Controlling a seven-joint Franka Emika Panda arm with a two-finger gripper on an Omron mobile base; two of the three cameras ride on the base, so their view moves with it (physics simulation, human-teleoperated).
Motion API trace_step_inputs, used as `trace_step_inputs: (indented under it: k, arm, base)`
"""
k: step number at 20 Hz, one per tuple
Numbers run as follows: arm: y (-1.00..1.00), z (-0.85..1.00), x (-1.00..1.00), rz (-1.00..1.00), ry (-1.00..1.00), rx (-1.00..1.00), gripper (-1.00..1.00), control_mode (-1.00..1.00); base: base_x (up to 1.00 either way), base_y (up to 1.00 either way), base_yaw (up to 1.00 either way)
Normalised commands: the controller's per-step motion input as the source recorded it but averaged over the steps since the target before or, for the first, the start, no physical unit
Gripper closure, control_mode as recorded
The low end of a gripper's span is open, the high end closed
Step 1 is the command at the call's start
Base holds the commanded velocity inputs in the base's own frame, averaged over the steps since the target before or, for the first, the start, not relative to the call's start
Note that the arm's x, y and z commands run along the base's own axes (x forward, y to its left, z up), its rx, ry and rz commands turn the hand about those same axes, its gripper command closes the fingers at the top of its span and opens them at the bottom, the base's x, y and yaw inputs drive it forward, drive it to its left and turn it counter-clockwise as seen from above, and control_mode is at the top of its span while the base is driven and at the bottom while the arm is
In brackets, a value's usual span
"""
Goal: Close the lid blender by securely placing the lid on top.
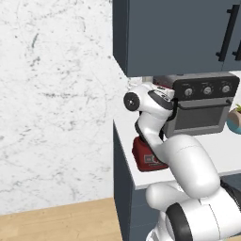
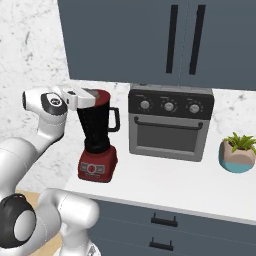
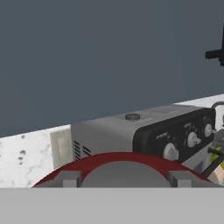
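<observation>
Blender [image 2: 98, 145] stood on bench [image 2: 165, 187], left of toaster oven [image 2: 170, 122]. Lid [image 2: 99, 98] seen at jar mouth, hand [image 2: 75, 97] pressed against its side. Finger state cannot be told: tips hidden. Seating unconfirmed. Risk judged: lid left tilted if released early; jar tipped if pushed sideways by hand.
</observation>
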Motion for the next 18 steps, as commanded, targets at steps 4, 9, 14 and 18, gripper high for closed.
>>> trace_step_inputs:
  k: [4, 9, 14, 18]
  arm:
    - [0.0, -0.5, 0.0, 0.0, 0.0, -0.09, 1.0, -1.0]
    - [0.0, -0.04, 0.0, 0.0, 0.02, -0.01, 1.0, -1.0]
    - [0.0, 0.0, 0.0, 0.0, 0.0, 0.0, 1.0, -1.0]
    - [0.0, 0.0, 0.0, 0.0, 0.0, 0.0, -1.0, -1.0]
  base:
    - [0.0, 0.0, 0.0]
    - [0.0, 0.0, 0.0]
    - [0.0, 0.0, 0.0]
    - [0.0, 0.0, 0.0]
